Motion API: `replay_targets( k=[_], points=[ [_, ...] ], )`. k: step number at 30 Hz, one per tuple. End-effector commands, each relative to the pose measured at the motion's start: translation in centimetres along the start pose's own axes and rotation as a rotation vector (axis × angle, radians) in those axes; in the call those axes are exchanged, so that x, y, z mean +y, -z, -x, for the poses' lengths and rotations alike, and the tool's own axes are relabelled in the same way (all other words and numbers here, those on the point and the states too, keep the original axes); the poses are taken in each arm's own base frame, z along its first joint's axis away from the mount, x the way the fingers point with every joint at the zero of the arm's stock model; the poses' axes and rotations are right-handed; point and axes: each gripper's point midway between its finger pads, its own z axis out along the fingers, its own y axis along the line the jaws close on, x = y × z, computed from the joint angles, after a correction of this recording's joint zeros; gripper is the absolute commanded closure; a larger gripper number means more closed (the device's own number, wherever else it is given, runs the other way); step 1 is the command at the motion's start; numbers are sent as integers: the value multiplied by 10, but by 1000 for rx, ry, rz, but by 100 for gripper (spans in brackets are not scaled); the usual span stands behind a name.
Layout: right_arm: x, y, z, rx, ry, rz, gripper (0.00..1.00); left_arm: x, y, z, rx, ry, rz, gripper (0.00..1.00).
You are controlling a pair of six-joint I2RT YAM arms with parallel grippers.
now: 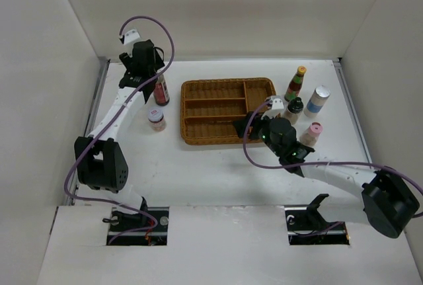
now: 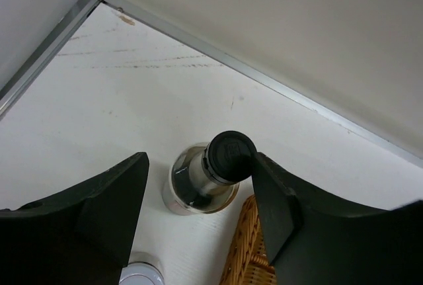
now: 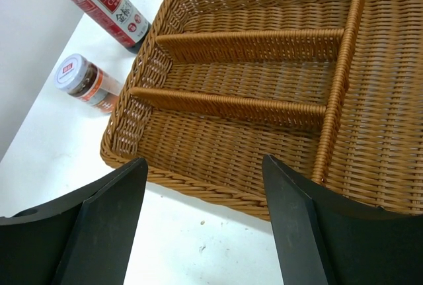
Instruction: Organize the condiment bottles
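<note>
The tall clear black-capped bottle [image 1: 161,90] stands left of the wicker tray. My left gripper [image 1: 147,77] hovers over it. In the left wrist view its black cap [image 2: 229,156] sits between the spread fingers of the left gripper [image 2: 199,166], against the right finger and well apart from the left one. The short white-lidded jar [image 1: 156,120] stands nearer me. Right of the tray stand the yellow-capped red sauce [image 1: 296,83], the silver-capped bottle [image 1: 318,100], a black-capped bottle [image 1: 294,108] and the pink-capped shaker [image 1: 310,133]. My right gripper [image 1: 251,125] is open and holds nothing, well above the table at the tray's near edge [image 3: 205,166].
The brown wicker divided tray [image 1: 192,138] lies mid-table with nothing in its compartments [image 3: 192,182]. White walls close the table at the back and sides, with a metal rail [image 2: 277,86] along the back edge close behind the tall bottle.
</note>
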Motion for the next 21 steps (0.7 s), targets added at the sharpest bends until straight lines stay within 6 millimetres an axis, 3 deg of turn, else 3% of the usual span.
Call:
replay_targets(
  k=[1,7,14,21],
  points=[
    [14,-6,21,-57,0,25,23,-7,-1,6,0,-20,-13,40],
    [18,-8,17,-44,11,35,23,-12,-12,1,15,-28,-18,40],
    [20,-9,17,-41,21,38,23,-11,0,14,-31,-6,-28,41],
    [20,-7,19,-45,22,39,23,-19,3,11,-28,-7,-44,41]
  ],
)
